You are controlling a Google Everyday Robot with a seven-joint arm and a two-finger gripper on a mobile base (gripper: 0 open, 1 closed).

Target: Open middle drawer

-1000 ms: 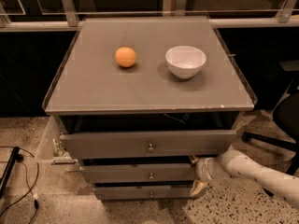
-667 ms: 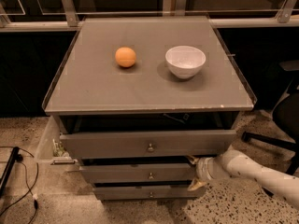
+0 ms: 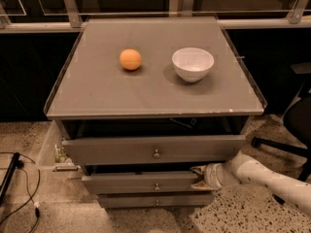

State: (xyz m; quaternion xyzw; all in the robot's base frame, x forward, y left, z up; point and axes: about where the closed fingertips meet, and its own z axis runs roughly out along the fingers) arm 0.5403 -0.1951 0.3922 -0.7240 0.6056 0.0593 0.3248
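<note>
Hardly anything has moved since a second ago: the gripper (image 3: 197, 177) sits at the right end of the middle drawer (image 3: 141, 182) as it did then, perhaps a touch further left, and the drawer front has come out a little.

Its pale arm (image 3: 265, 178) reaches in from the lower right, low over the speckled floor (image 3: 233, 217). The gripper is against the right edge of the middle drawer's grey front. It is partly open and closing.

Left of the gripper, along the same front, is the drawer's small round knob (image 3: 156, 186), well apart from the gripper. The middle drawer juts out a little past the bottom drawer (image 3: 155, 201), which lies just below and left of the gripper. Just above the gripper is the top drawer (image 3: 121, 150), the tallest front, pulled partly out with a dark gap showing behind it; its knob (image 3: 156, 154) is above and to the left.

Higher still is the grey cabinet top (image 3: 146, 93). A white bowl (image 3: 193, 63) stands on it almost straight above the gripper, and an orange ball (image 3: 130, 59) lies further left, apart from the bowl.

Right of the gripper and behind the arm, a dark chair base (image 3: 279, 144) stands on the floor. Far to the left, black cables (image 3: 22, 176) trail across the floor.
</note>
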